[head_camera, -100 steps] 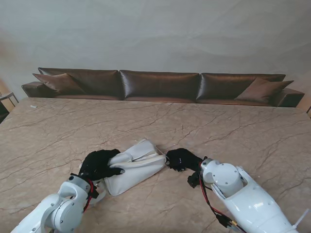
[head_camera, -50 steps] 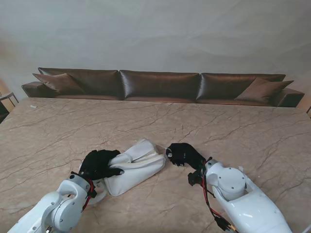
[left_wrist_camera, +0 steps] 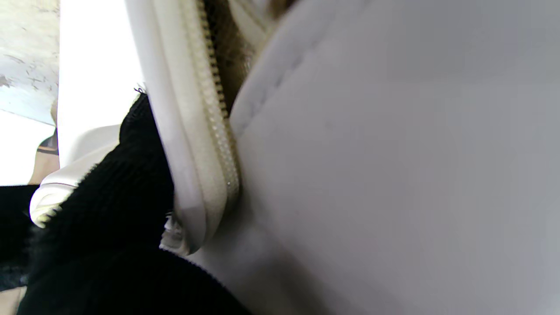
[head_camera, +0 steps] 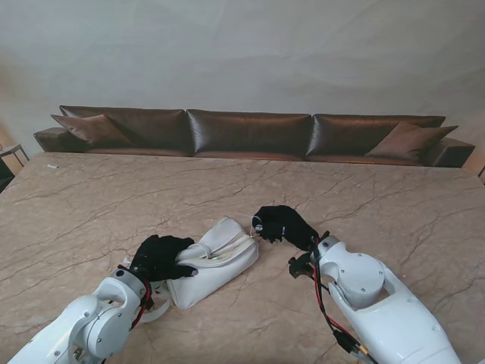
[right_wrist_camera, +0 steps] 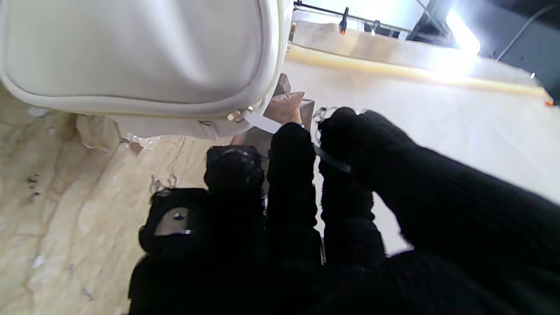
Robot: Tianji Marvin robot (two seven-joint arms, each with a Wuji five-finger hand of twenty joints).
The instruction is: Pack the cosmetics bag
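The left hand [head_camera: 161, 256] clamps the near-left end of the white cosmetics bag [head_camera: 216, 262], which lies on the bench [head_camera: 114, 205] close to me. At its right end, the right hand [head_camera: 282, 224] pinches the zipper pull [right_wrist_camera: 267, 124] between its fingers [right_wrist_camera: 291, 144]. Zipping seems underway; next, the pull must travel along the zipper [left_wrist_camera: 216, 118] against the left hand's anchoring.

White bag [head_camera: 214, 260], blk hands, veined beige table [head_camera: 114, 205].
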